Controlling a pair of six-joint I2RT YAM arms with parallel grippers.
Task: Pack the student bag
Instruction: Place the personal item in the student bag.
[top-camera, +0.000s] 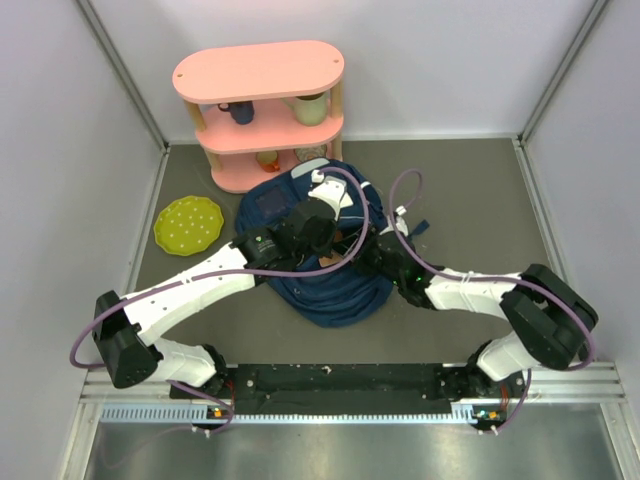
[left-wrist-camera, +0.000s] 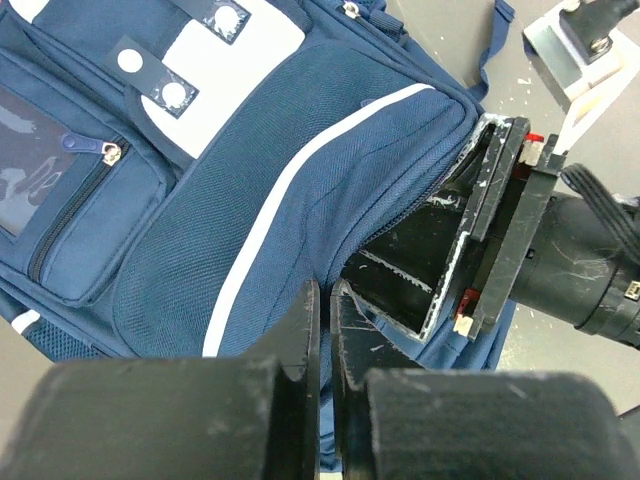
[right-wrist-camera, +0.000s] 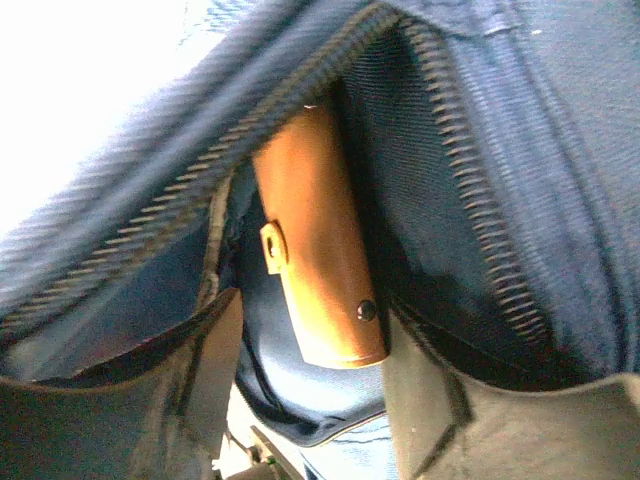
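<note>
The two black fingers of the left gripper (left-wrist-camera: 325, 300) are pressed close together, with only a thin slit left between them. Whether any cloth is pinched there cannot be told. This gripper is held low over the student bag (top-camera: 330, 290), just beside its open edge. The left arm is stretched from the near left and is bent at the elbow.

The right gripper (right-wrist-camera: 312, 305) is tucked inside the bag's opening. Its fingers are spread apart. An orange tube (right-wrist-camera: 320, 250) is seen between them, close to one finger, with a gap on the other side, so it is not squeezed. The right arm is laid low from the near right and is pointed to the left.

The bag is laid flat in the middle of the gray table (top-camera: 470, 190), front side up. Its long side is lined up from far to near. Its far end is just beside a pink shelf (top-camera: 260, 70). Its open side is turned to the right.

The bag is made of soft dark blue cloth, partly woven like a net. A curved white stripe (left-wrist-camera: 270, 220) is sewn across it. A white patch (left-wrist-camera: 235, 60) with dark straps and round snaps is seen by a front pocket (left-wrist-camera: 90, 200). Rough zipper teeth (right-wrist-camera: 480, 200) are lined along the opening. The tube is smooth and shiny. A round green plate (top-camera: 188, 222) with dots is placed left of the bag.
</note>
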